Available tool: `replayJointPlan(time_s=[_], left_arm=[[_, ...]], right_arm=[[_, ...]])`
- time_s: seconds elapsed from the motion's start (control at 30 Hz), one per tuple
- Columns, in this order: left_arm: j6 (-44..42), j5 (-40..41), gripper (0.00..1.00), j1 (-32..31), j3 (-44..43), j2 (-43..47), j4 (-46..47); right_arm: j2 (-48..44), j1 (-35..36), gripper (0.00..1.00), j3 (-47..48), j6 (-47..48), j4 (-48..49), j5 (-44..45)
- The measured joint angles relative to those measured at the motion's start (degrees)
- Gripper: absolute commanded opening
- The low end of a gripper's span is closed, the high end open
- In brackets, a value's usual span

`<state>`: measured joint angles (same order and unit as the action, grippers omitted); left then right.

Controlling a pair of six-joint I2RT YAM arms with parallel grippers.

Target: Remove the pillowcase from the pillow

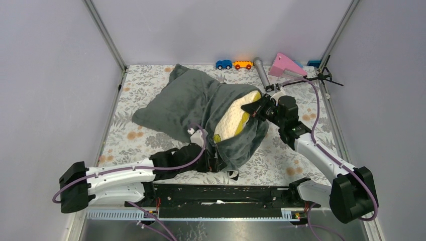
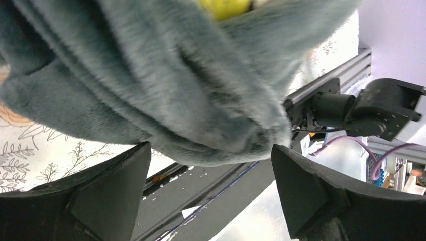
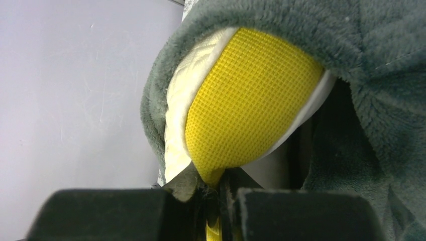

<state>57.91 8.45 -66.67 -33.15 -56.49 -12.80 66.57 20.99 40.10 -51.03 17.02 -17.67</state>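
The grey-green plush pillowcase (image 1: 193, 103) lies crumpled across the middle of the table, its open mouth facing right and near. The cream pillow (image 1: 232, 119) pokes out of that mouth, its yellow side band (image 3: 251, 100) showing. My right gripper (image 1: 254, 108) is shut on the tip of the yellow band (image 3: 221, 182), with a bit of grey plush beside the pinch. My left gripper (image 1: 213, 161) sits at the near hem of the pillowcase (image 2: 201, 90). Its jaws are wide open, the fabric fold hanging just above the gap between them (image 2: 210, 148). No zebra side shows.
At the back edge stand a blue toy car (image 1: 223, 64), an orange toy car (image 1: 242, 65), a grey cylinder (image 1: 261, 73), a pink wedge (image 1: 286, 65) and a black stand (image 1: 326, 75). A black rail (image 1: 226, 193) runs along the near edge. Grey walls enclose the floral table.
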Motion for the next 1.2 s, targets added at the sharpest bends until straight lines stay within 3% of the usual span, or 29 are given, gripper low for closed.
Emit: replayJointPlan(time_s=[0.23, 0.4, 0.47, 0.5, 0.57, 0.63, 0.73, 0.9, 1.2], left_arm=[[6.1, 0.0, 0.93, 0.0, 5.7, -2.0, 6.2], [8.6, -1.6, 0.96, 0.0, 13.0, -1.0, 21.2], [8.5, -2.9, 0.93, 0.0, 13.4, -2.1, 25.0], [8.4, -3.5, 0.84, 0.0, 13.0, -3.0, 26.8], [8.4, -4.2, 0.48, 0.0, 11.7, -5.4, 29.0], [9.0, -4.3, 0.22, 0.2, 11.4, -6.7, 30.5], [10.1, -5.2, 0.0, 2.6, 13.9, -7.1, 33.7], [9.7, -5.0, 0.0, 6.5, 16.5, -7.1, 31.3], [3.9, 4.5, 0.0, 8.8, 13.4, -7.6, 20.0]], right_arm=[[0.0, 0.0, 0.0, 0.0, 0.0, 0.0, 0.1], [0.0, 0.0, 0.0, 0.0, 0.0, 0.0, 0.4], [0.0, 0.0, 0.0, 0.0, 0.0, 0.0, 0.5], [0.0, 0.0, 0.0, 0.0, 0.0, 0.0, 0.5], [0.0, 0.0, 0.0, 0.0, -0.2, 0.0, 0.5], [0.0, 0.0, 0.0, 0.0, -0.2, 0.0, 0.6], [-0.2, 0.0, 0.0, 0.0, -0.2, -0.2, 0.7], [-1.0, 0.0, 0.0, 3.5, 0.5, -7.7, 3.6], [-2.3, -0.5, 0.0, 12.9, 1.1, -18.7, 6.1]])
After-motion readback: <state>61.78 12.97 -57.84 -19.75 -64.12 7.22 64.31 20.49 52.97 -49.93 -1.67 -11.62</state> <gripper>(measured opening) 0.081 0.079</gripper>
